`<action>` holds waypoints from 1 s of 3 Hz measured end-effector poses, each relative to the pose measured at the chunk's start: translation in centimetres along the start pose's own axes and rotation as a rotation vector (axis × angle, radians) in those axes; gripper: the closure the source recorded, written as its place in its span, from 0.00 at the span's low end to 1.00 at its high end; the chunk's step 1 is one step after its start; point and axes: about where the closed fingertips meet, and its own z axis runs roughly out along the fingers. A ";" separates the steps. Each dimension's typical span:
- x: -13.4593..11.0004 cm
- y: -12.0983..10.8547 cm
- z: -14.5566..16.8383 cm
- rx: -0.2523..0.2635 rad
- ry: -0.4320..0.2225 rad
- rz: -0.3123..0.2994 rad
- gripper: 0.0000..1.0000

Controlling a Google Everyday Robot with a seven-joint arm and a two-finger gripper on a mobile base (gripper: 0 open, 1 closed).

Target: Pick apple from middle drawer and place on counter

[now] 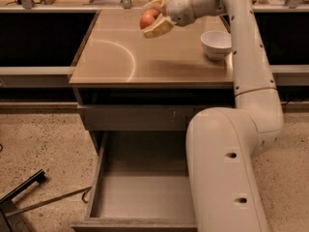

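Observation:
My gripper (152,18) is shut on the red-orange apple (148,18) and holds it in the air above the far middle of the tan counter (159,57). The pale fingers (157,29) clasp the apple from above and below. The middle drawer (140,192) stands pulled open below the counter, its flat grey floor bare; my white arm covers its right part.
A white bowl (216,43) sits on the counter's right side, under my arm. A closed grey drawer front (130,117) with scratch marks lies just under the counter. A dark tool (19,195) and a thin rod lie on the speckled floor at the left.

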 end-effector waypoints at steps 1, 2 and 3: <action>0.1 2.1 1.9 -0.103 0.000 0.069 1.00; 1.2 3.3 2.8 -0.158 0.052 0.142 1.00; 4.8 3.8 2.2 -0.152 0.094 0.262 1.00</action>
